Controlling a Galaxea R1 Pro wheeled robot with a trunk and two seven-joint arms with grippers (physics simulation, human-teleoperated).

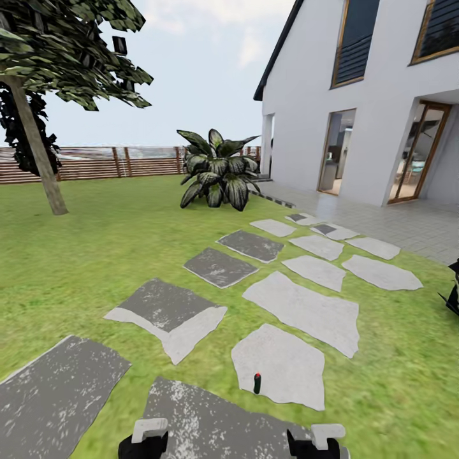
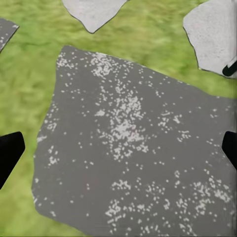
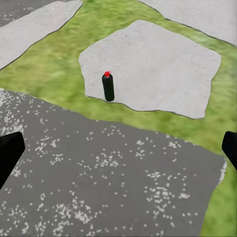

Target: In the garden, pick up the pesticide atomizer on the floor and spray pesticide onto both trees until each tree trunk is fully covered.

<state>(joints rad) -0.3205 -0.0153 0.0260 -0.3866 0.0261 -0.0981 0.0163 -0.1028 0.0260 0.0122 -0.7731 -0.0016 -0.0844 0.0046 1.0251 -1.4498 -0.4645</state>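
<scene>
Both grippers sit at the bottom edge of the head view, the left gripper (image 1: 145, 440) and right gripper (image 1: 317, 441) poised above a dark speckled slab (image 1: 210, 421). In each wrist view the two black fingertips (image 2: 10, 154) (image 3: 10, 150) stand at opposite edges of the frame, so both jaws are wide apart and hold nothing. Just beyond the dark slab, the atomizer (image 1: 257, 382) stands upright on the near edge of a pale slab (image 1: 284, 366); the right wrist view shows it as a slim dark bottle (image 3: 108, 87) with a red top, close to the grass border. It is ahead of the right gripper and apart from it. Further out, more grey slabs (image 1: 220, 266) run across the lawn (image 1: 95, 255) toward a paved terrace beside a white house (image 1: 376, 95). A broad-leaved plant (image 1: 218, 171) grows near the house corner. At far left a tree (image 1: 38, 150) with a leaning grey-brown trunk stands before the wooden fence (image 1: 115, 162).
</scene>
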